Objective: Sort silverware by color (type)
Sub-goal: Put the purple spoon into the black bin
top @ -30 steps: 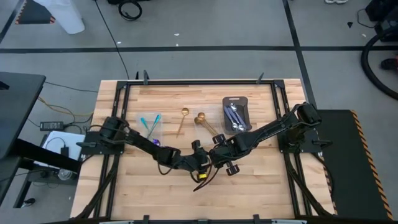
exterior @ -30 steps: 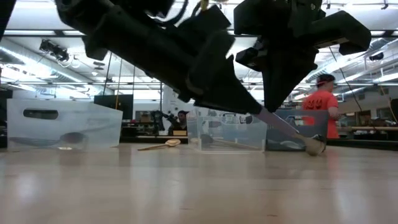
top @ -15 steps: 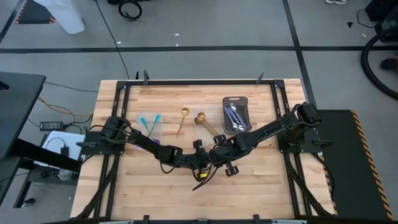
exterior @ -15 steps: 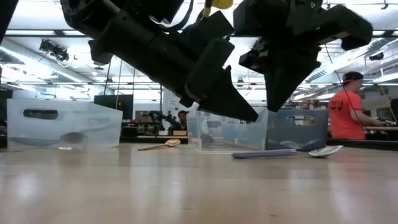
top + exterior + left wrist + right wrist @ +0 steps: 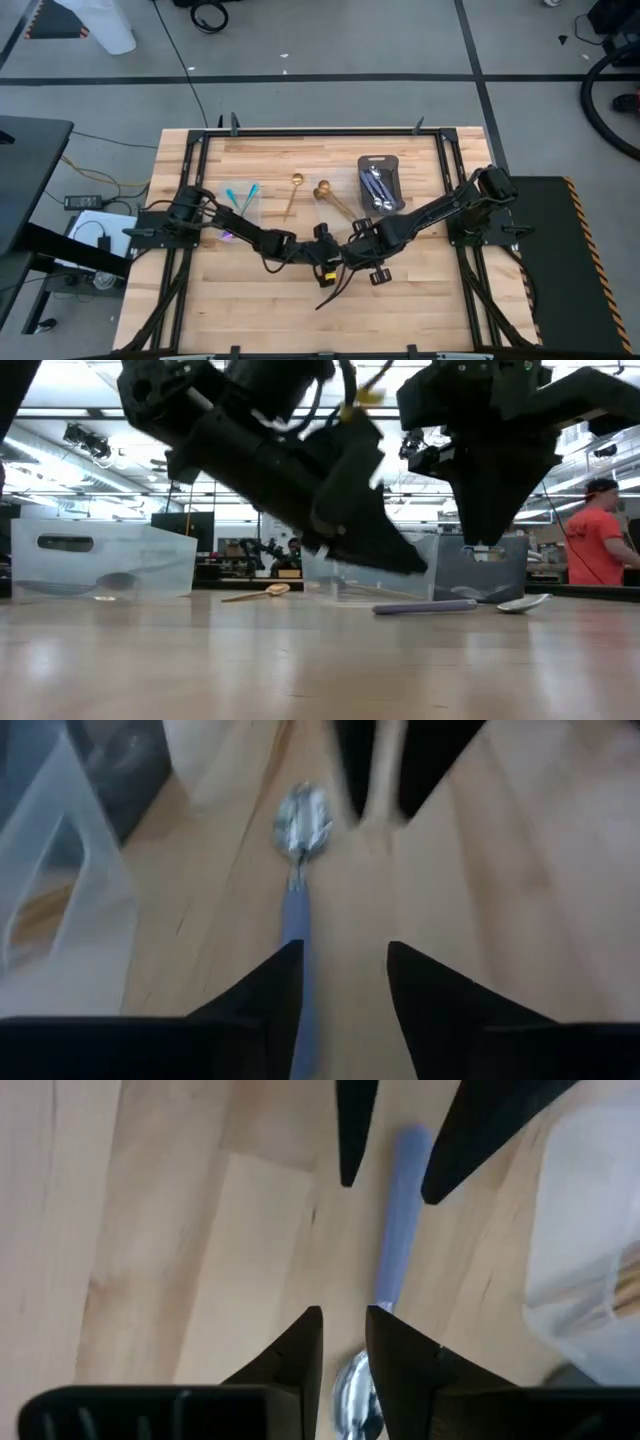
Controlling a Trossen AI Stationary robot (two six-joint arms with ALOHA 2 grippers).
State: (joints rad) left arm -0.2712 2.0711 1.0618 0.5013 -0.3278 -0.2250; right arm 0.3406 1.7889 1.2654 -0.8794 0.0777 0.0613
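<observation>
Both tools spread, left tool [image 5: 342, 982], right tool [image 5: 344, 1342], flanking spoon [image 5: 297, 870] on open table [image 5: 420, 300].

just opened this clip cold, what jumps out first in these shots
The two dark arms meet nose to nose at the table's middle, the left tool and right tool both open over one spoon with a lilac handle, lying flat on the wood, held by neither. Farther back, one gold spoon lies loose between a clear container with teal-handled pieces and a dark tray of silver ones.
</observation>
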